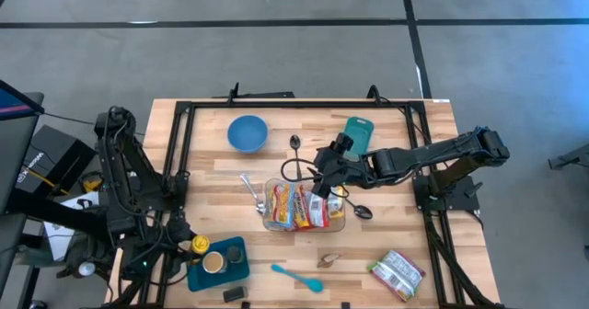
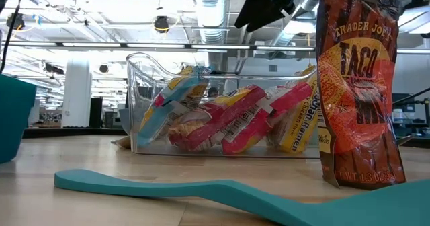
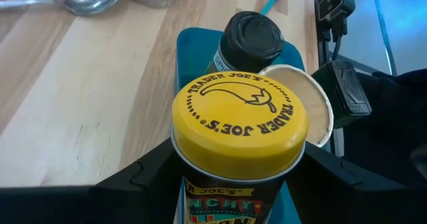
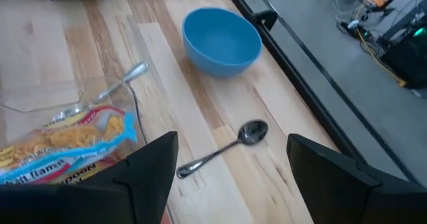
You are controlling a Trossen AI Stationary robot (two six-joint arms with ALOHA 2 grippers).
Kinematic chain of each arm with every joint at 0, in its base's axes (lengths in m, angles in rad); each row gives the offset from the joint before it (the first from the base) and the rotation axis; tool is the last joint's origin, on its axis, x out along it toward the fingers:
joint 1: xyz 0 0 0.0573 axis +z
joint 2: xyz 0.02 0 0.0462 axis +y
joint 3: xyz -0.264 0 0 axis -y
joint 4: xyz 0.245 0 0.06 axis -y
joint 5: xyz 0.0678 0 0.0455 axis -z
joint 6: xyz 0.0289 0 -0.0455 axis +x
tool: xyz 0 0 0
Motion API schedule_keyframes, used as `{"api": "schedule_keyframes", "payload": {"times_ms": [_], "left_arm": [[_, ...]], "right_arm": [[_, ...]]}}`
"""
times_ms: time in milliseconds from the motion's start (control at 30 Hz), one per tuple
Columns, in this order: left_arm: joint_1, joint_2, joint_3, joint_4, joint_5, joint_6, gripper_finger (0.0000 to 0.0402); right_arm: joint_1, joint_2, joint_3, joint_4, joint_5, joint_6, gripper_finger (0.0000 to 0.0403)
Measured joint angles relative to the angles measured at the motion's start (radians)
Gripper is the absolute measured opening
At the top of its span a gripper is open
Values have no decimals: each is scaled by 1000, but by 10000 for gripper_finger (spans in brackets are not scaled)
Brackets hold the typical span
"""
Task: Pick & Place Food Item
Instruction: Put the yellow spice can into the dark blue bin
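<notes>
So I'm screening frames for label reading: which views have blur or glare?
Low view: the teal silicone spatula up close is soft and out of focus, while the orange taco seasoning packet reads sharply against bright ceiling lights. Left wrist view: the yellow round jar lid is crisp, with the wood table behind it slightly soft.

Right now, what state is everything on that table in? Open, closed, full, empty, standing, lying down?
Clear bin: upright, packed with ramen packets.
Blue bowl: upright, empty.
Yellow-lidded can: lid on, between the left gripper's fingers.
Dark-capped jar: capped, upright on the teal tray.
Taco seasoning pouch: standing upright in the low view.
Teal spatula: lying flat.
Spoon: lying flat.
Left gripper: shut on the can.
Right gripper: open above the bin.
</notes>
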Motion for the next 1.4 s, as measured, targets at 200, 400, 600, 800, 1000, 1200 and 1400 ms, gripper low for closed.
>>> {"api": "schedule_keyframes", "payload": {"times_ms": [200,400,600,800,1000,1200,1400], "left_arm": [[0,0,0,-1,-13,12,216],[0,0,0,-1,-15,10,216],[0,0,0,0,-16,10,216],[0,0,0,0,-16,10,217],[1,0,0,0,-10,10,224],[1,0,0,0,-10,9,224],[1,0,0,0,-10,9,225]], "right_arm": [[0,-4,0,94,-100,-100,274],[-19,-10,0,141,-342,-185,225],[-73,-36,-94,164,-425,-185,98],[-94,-167,-248,351,-447,-191,6],[-94,-342,-435,494,-449,-201,33],[-96,-477,-551,531,-449,-170,30],[-91,-628,-575,431,-446,-157,16]]}}
